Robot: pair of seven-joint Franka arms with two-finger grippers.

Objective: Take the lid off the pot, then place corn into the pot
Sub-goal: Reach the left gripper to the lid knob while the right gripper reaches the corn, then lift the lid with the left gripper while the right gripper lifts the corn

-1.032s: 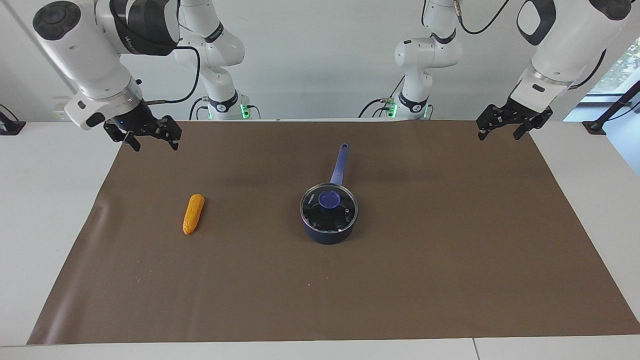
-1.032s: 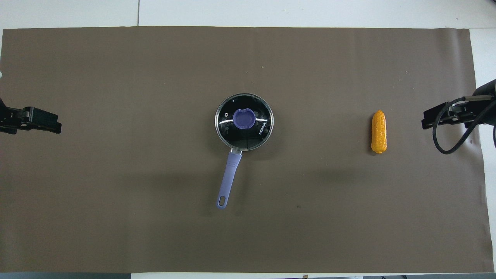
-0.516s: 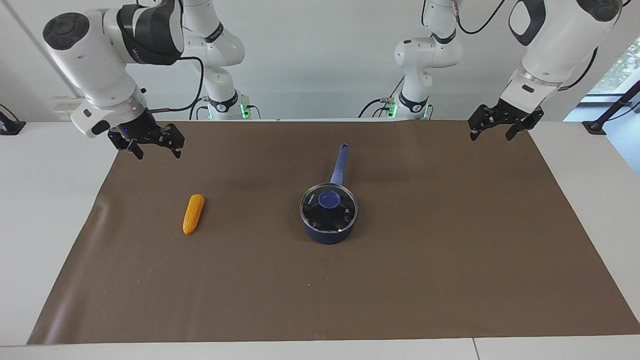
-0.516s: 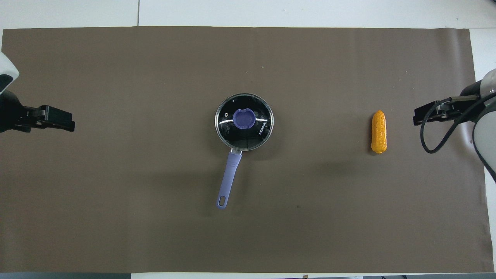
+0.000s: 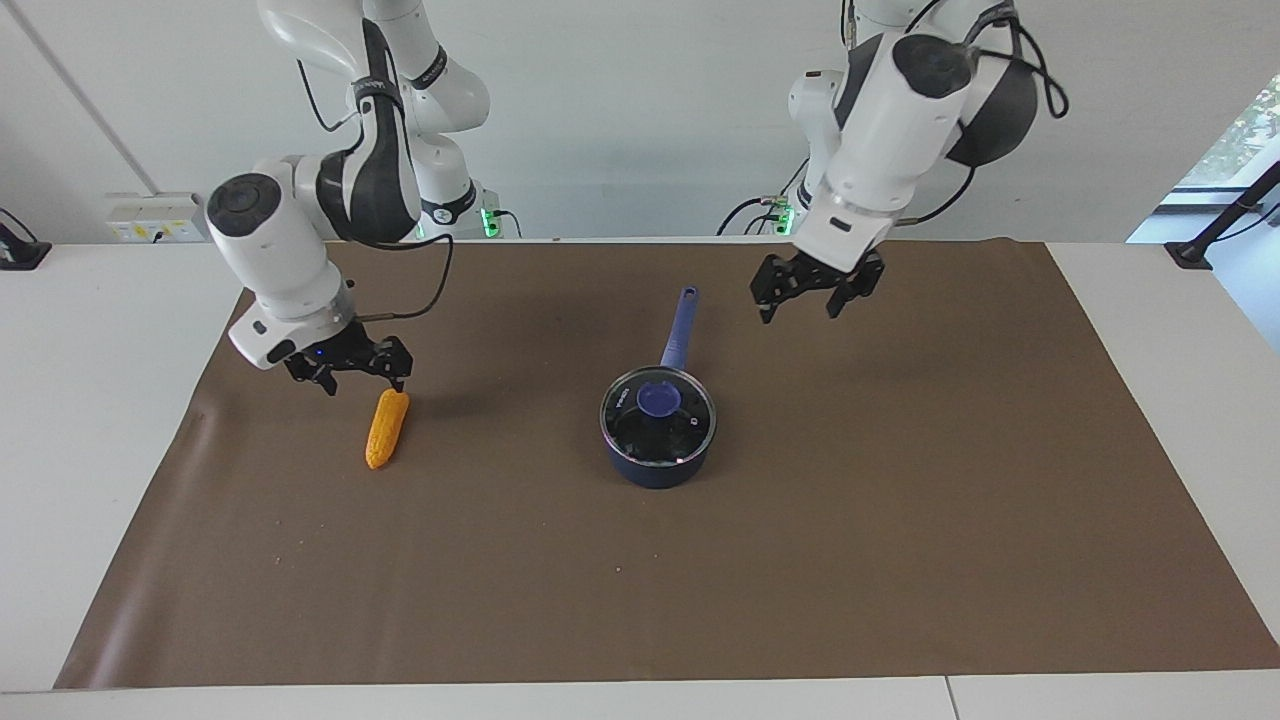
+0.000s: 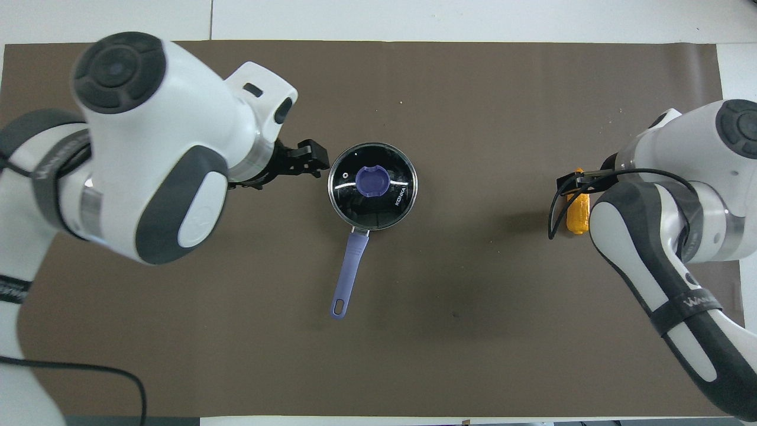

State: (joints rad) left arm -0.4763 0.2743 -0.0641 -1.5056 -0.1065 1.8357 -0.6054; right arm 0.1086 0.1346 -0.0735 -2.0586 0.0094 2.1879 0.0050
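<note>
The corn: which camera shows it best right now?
The facing view: the whole corn lies in plain sight on the mat, just below the right gripper. In the overhead view the right arm covers most of it, leaving an orange sliver.

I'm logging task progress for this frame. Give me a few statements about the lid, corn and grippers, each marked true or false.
1. The lid sits on the pot. True.
2. The corn is inside the pot. False: it lies on the brown mat, toward the right arm's end of the table.
3. The left gripper holds the lid's knob. False: it hangs in the air, jaws open, touching nothing.
4. The right gripper is just above the corn's end nearer the robots, jaws open. True.
5. The pot's handle points toward the robots. True.
</note>
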